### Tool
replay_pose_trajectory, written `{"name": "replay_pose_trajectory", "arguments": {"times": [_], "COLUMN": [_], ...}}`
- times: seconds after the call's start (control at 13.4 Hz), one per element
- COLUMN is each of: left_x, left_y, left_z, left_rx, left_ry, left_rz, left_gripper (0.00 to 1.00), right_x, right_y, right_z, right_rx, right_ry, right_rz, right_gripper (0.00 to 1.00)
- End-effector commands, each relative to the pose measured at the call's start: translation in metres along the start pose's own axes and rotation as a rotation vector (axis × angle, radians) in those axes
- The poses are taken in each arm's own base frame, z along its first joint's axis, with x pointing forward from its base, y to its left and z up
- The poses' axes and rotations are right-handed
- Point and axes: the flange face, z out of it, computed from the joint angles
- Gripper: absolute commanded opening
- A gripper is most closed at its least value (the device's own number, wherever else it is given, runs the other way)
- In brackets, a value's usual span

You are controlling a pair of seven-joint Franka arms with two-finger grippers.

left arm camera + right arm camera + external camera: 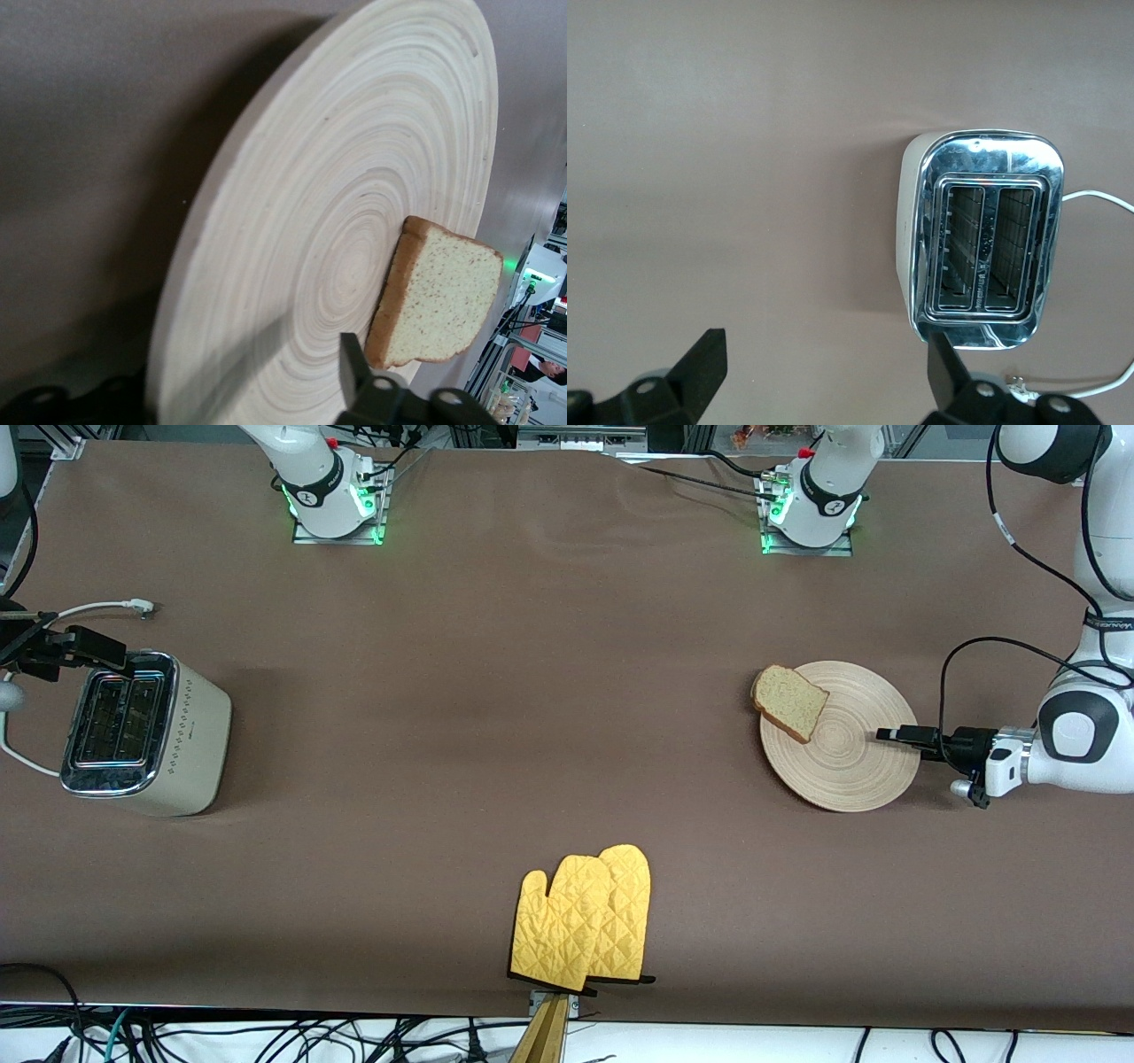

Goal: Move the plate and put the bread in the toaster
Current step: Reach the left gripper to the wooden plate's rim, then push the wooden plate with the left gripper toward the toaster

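The round light wooden plate (850, 766) (354, 177) lies toward the left arm's end of the table. The bread (790, 701) (443, 305) rests on the plate's rim, overhanging it on the side toward the right arm's end. My left gripper (888, 734) (221, 390) lies sideways and open at the plate's other edge, one finger above the rim and one under it. The cream toaster (146, 731) (979, 239) stands at the right arm's end, both slots empty. My right gripper (93, 654) (824, 363) hangs open over the toaster's end farther from the front camera.
Two yellow oven mitts (585, 921) lie at the table's edge nearest the front camera, midway along it. The toaster's white cord (97, 608) (1099, 199) trails on the brown table (496, 717) farther from the front camera than the toaster.
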Motion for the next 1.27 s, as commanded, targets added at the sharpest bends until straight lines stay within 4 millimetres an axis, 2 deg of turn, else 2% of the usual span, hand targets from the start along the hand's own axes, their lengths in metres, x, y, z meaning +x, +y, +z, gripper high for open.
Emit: {"name": "replay_pose_trajectory", "arguments": {"times": [0.0, 0.07, 0.3, 0.67, 0.97, 1.2], "left_x": [-0.004, -0.004, -0.003, 0.003, 0.034, 0.057], "left_y": [-0.004, -0.008, -0.01, 0.001, 0.048, 0.096], "left_z": [0.023, 0.028, 0.037, 0.041, 0.057, 0.074], "left_rx": [-0.06, -0.066, -0.064, -0.077, -0.203, -0.299], "left_ry": [-0.01, -0.015, -0.032, -0.038, 0.017, 0.005], "left_rz": [-0.007, -0.007, -0.017, 0.018, 0.045, -0.001], "left_gripper": [0.36, 0.21, 0.01, 0.0, 0.0, 0.0], "right_x": [0.001, 0.002, 0.002, 0.002, 0.002, 0.002], "right_y": [0.002, 0.0, 0.0, -0.001, 0.0, -0.001], "right_z": [-0.005, -0.006, -0.005, -0.005, -0.006, -0.005], "right_rx": [0.016, 0.017, 0.017, 0.017, 0.017, 0.017], "right_ry": [0.011, 0.011, 0.009, 0.009, 0.011, 0.011], "right_rz": [0.012, 0.009, 0.009, 0.008, 0.009, 0.008], "right_gripper": [1.0, 1.0, 1.0, 1.0, 1.0, 1.0]}}
